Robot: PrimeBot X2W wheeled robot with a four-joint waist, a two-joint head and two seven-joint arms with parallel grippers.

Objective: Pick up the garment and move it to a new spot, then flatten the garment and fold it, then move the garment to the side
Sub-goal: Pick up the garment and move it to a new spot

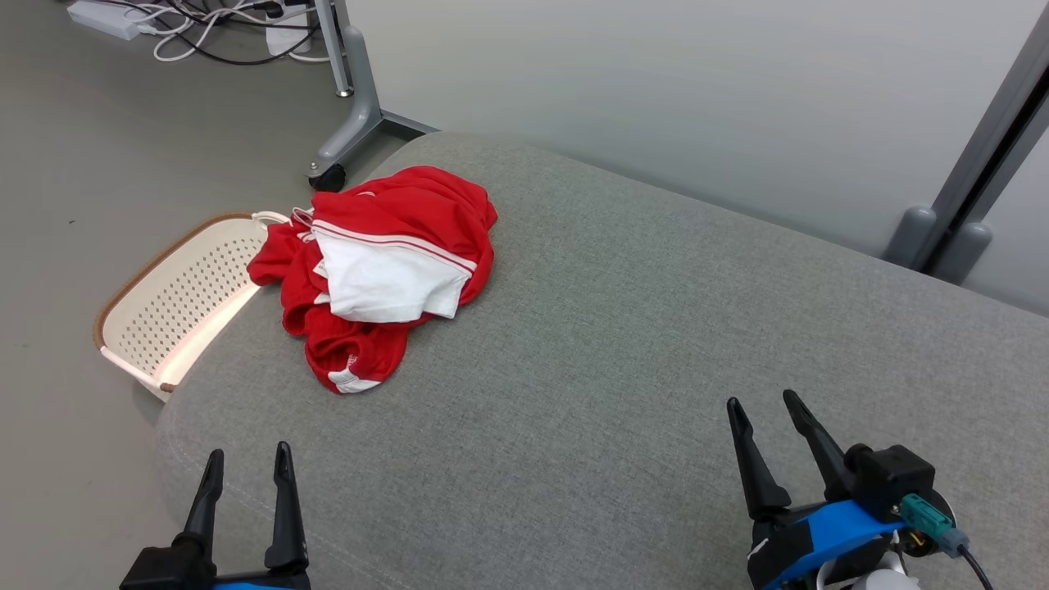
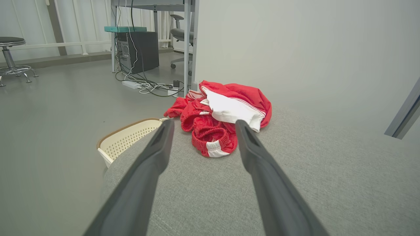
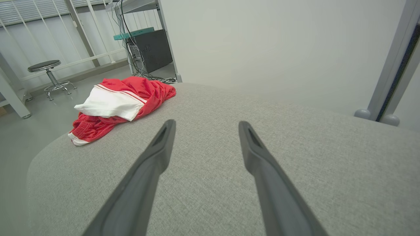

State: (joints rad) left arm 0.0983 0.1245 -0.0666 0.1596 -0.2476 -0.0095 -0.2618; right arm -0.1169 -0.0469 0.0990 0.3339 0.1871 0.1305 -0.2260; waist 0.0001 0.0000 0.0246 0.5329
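Head view: the crumpled red garment [image 1: 377,270] lies at the far left edge of the cushion [image 1: 639,344] beside a basket [image 1: 180,299], well apart from the left gripper [image 1: 250,449] and right gripper [image 1: 761,397], both wide open and empty. Left wrist view: the garment sits ahead between the spread fingers [image 2: 154,154]. Right wrist view: it lies toward the upper left.

We look across a broad grey fabric cushion [image 1: 623,328] set before a pale, plain partition [image 1: 656,82], with a grey wheeled foot [image 1: 352,123] at its left edge. The floor [image 1: 123,147] is smooth, grey and evenly lit. Beyond, a dark computer tower [image 2: 137,50] sits under a desk among loose cables [image 2: 144,86], an office chair [image 2: 178,32] behind it. A round stool [image 2: 11,41] stands near white railings [image 2: 82,42], and a cream perforated basket [image 1: 180,303] sits just beside the cushion.
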